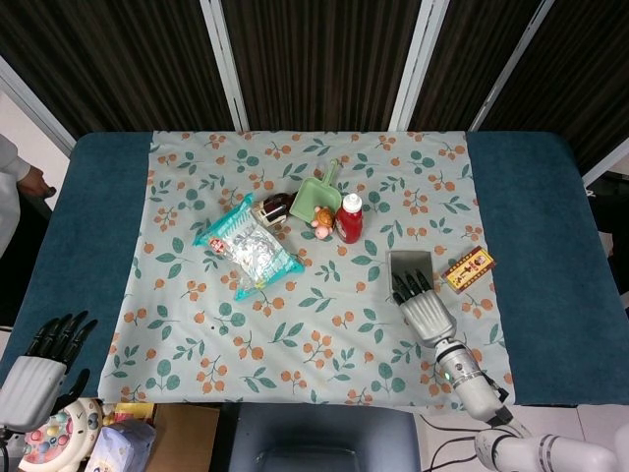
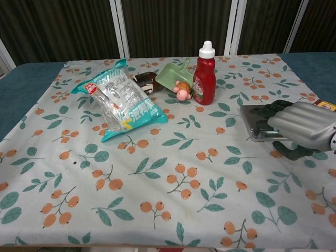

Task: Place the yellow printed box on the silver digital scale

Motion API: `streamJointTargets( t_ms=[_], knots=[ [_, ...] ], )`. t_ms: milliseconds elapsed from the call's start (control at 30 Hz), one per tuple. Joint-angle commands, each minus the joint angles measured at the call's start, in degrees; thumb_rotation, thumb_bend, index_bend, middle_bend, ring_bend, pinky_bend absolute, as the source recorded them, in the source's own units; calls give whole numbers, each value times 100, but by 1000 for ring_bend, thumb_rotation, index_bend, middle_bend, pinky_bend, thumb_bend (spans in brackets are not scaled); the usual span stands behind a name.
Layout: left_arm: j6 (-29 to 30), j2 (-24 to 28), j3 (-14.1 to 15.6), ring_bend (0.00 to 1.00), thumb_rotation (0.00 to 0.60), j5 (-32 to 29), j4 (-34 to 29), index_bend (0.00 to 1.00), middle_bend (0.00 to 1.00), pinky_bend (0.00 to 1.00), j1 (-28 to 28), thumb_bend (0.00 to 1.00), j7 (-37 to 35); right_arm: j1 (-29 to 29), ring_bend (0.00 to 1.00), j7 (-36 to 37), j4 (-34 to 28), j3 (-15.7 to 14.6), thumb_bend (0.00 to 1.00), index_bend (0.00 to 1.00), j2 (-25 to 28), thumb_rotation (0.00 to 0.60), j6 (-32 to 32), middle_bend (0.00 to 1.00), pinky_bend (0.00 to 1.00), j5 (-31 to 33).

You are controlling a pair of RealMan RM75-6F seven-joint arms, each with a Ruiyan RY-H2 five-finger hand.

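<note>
The yellow printed box [image 1: 469,268] lies flat on the floral cloth, just right of the silver digital scale [image 1: 408,264]; the two sit a small gap apart. My right hand [image 1: 423,307] reaches in from the near edge, its dark fingers [image 1: 411,286] lying over the scale's near part with nothing held. In the chest view the right hand [image 2: 302,126] covers the right side of the scale [image 2: 254,119], and only a corner of the box [image 2: 326,105] shows behind it. My left hand [image 1: 39,362] hangs off the table's near left corner, fingers apart and empty.
A red sauce bottle [image 1: 349,218], a green scoop [image 1: 316,197], a small pink toy [image 1: 321,220] and a dark packet [image 1: 276,206] cluster at mid-table. A teal snack bag [image 1: 248,246] lies to their left. Toys and a carton [image 1: 98,433] sit below the table's left corner.
</note>
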Motion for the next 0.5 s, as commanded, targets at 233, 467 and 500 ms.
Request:
streamJointTargets(
  t_ms=[233,467,500],
  knots=[
    [10,5,4,0,600,3,-20,0,0,117,10,450,16,45,0,-34,51,-73,718,370,-33,600,-11,0,0,131],
    [18,10,-10,0,600,-5,-12,0,0,117,6,451,-15,-58,0,307,-125,-144,718,348,150,600,279,0,0,-95],
    [25,12,-12,0,600,-5,-9,0,0,117,6,450,-25,-101,0,405,-179,-154,719,329,217,600,363,0,0,-153]
  ],
)
